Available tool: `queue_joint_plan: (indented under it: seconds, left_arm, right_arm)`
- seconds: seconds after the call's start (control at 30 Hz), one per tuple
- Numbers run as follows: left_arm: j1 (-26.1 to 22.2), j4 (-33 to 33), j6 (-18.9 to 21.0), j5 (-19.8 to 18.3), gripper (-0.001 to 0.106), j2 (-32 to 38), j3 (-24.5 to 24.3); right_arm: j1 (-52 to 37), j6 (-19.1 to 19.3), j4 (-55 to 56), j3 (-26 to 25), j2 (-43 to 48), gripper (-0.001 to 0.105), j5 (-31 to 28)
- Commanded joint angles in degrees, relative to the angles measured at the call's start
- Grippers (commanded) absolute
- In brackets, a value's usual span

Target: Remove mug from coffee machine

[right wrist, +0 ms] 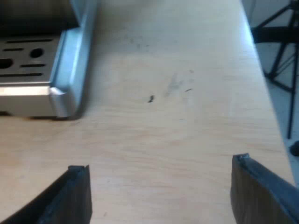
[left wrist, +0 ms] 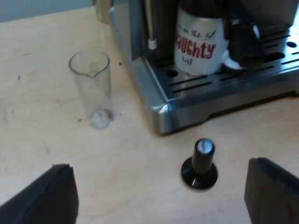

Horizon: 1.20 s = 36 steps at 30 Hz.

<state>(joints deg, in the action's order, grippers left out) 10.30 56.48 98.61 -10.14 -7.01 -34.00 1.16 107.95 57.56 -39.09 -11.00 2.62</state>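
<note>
Left gripper (left wrist: 158,165) held wide, readied for the mug (left wrist: 200,44)
It is poised near the tamper (left wrist: 200,163); right gripper (right wrist: 160,164) is spread too, beside the espresso machine (right wrist: 70,60)

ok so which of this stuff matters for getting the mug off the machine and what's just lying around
For the job: mug, standing on the espresso machine.
Lying about: measuring glass and black-knobbed tamper, both upright on the table.
</note>
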Motion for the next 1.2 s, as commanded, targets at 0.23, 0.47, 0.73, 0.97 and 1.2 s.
queue_joint_plan:
  seconds: [0.23, 0.47, 0.73, 0.97, 1.2]
  left_arm:
    - [8.18, -4.86, 0.53, -1.68, 0.079, -4.26, -1.87]
    - [12.73, -10.37, 2.22, -3.23, 0.079, -7.92, -1.87]
    - [12.83, -11.75, 2.93, -3.82, 0.079, -9.27, -1.87]
    - [12.83, -11.75, 2.93, -3.82, 0.079, -9.27, -1.87]
    - [12.83, -11.6, 2.93, -3.82, 0.079, -9.27, -1.87]
  right_arm:
    - [4.12, 5.88, -5.95, -7.02, -10.88, 0.064, 6.63]
    - [9.77, 7.71, -7.12, -10.57, -16.29, 0.064, 6.63]
    - [26.26, 7.69, -12.41, -12.21, -25.4, 0.064, 6.63]
    - [33.26, 7.58, -15.2, -12.21, -31.95, 0.064, 6.51]
    - [36.18, 7.58, -15.4, -12.21, -36.43, 0.064, 6.51]
